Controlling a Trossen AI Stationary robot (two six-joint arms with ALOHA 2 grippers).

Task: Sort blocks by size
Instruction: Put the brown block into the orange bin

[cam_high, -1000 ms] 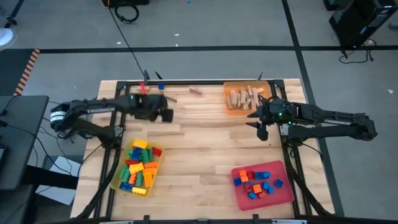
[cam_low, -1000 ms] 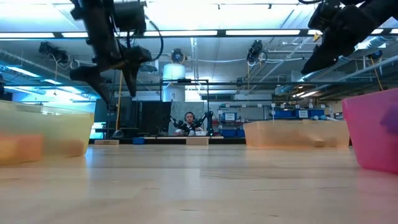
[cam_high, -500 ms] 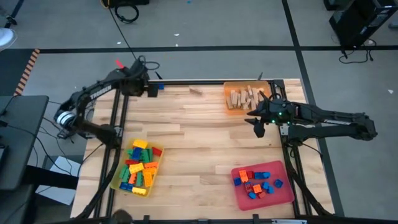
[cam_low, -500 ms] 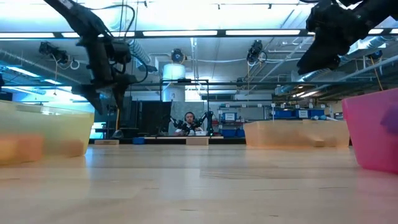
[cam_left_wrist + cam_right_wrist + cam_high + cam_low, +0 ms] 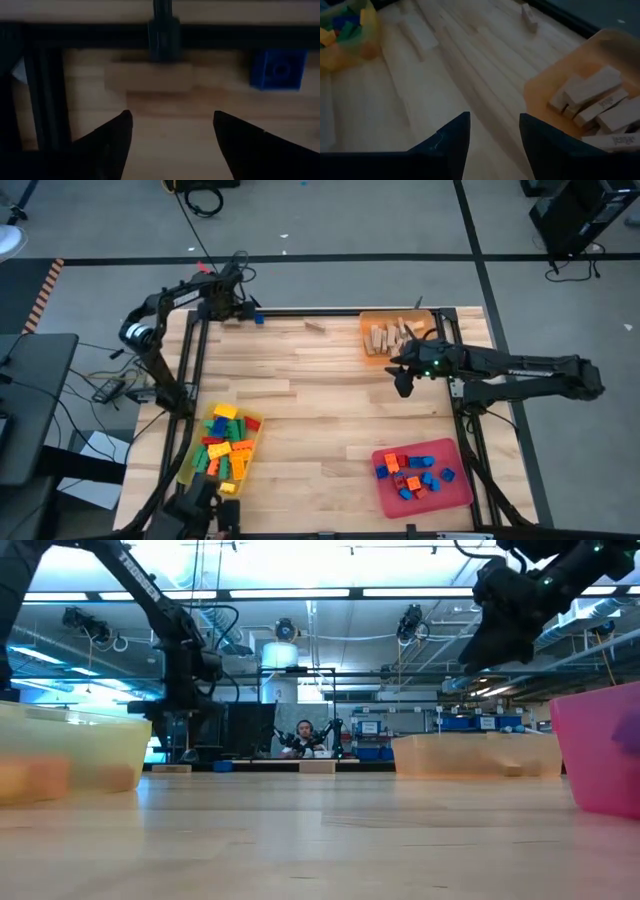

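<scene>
Swung to the far corner, my left gripper (image 5: 172,127) spreads empty before a tan block (image 5: 149,76); right gripper (image 5: 492,131) gapes too.

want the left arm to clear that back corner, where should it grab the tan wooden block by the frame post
Across its two long sides, coming straight down. The wooden block lies flat, its long side against the frame rail; the left hand hovers open before it. The rail may crowd one finger.
</scene>
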